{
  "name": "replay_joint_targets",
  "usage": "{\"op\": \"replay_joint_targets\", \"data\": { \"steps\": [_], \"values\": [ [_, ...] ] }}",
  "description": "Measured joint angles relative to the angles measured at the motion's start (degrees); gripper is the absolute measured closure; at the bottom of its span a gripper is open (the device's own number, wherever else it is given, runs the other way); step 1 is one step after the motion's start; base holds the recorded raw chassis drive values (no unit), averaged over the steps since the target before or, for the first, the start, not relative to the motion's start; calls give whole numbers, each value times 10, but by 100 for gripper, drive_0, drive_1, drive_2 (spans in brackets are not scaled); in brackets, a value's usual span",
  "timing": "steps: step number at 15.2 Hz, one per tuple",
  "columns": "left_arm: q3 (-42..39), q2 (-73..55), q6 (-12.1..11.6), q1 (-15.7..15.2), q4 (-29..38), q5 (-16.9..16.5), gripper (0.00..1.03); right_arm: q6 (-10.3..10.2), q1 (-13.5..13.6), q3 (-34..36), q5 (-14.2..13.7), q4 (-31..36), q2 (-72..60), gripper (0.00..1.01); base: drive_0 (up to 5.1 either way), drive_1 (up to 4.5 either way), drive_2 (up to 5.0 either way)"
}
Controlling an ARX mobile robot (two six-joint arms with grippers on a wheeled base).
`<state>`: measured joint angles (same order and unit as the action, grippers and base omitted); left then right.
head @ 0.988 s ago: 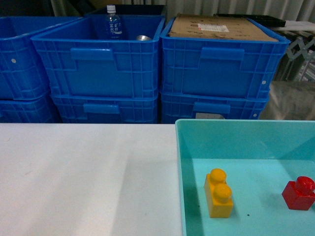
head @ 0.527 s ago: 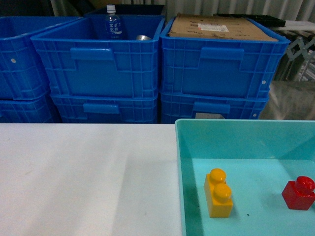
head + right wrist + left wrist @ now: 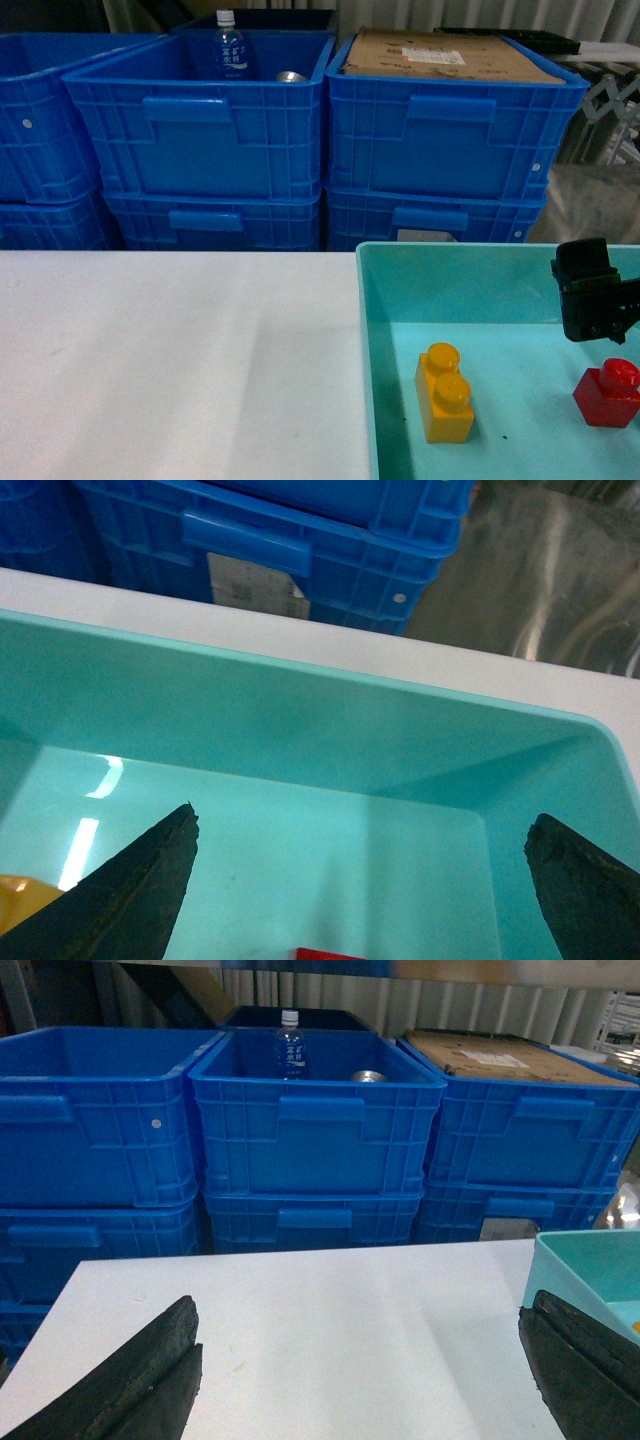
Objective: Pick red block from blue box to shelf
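Observation:
The red block (image 3: 608,392) rests on the floor of the blue box (image 3: 372,330), a pale turquoise tray at the table's right. In the head view my right gripper (image 3: 598,318) hangs just above and behind the red block. Its wrist view shows the jaws wide open (image 3: 365,825) over the tray floor, nothing between them, and a sliver of the red block (image 3: 330,953) at the bottom edge. My left gripper (image 3: 362,1305) is open over the white table; the tray's corner (image 3: 585,1260) lies by its right finger. A shiny metal tier of the shelf (image 3: 590,205) shows right of the crates.
A yellow-orange two-stud brick (image 3: 445,392) lies in the tray left of the red block. Stacked blue crates (image 3: 210,140) stand behind the white table (image 3: 170,360); one holds a water bottle (image 3: 229,45), another a cardboard sheet (image 3: 440,55).
My right gripper has come into the head view from the right, over the tray and above the red block. Both bricks lie where they were.

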<state>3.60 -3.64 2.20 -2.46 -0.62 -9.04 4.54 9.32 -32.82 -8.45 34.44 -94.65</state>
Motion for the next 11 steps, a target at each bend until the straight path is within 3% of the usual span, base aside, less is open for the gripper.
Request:
{"op": "replay_joint_targets", "data": {
  "steps": [3, 5, 9, 11],
  "values": [
    [0, 0, 0, 0, 0, 0, 5, -10, -27, 2, -2, 31, -55, 3, 0, 0, 0],
    [0, 0, 0, 0, 0, 0, 5, -28, -38, 5, 8, 44, -94, 3, 0, 0, 0],
    [0, 0, 0, 0, 0, 0, 5, -53, -48, 7, 19, 95, -173, 3, 0, 0, 0],
    [0, 0, 0, 0, 0, 0, 5, -60, -52, 8, 8, 104, -196, 3, 0, 0, 0]
  ]
}}
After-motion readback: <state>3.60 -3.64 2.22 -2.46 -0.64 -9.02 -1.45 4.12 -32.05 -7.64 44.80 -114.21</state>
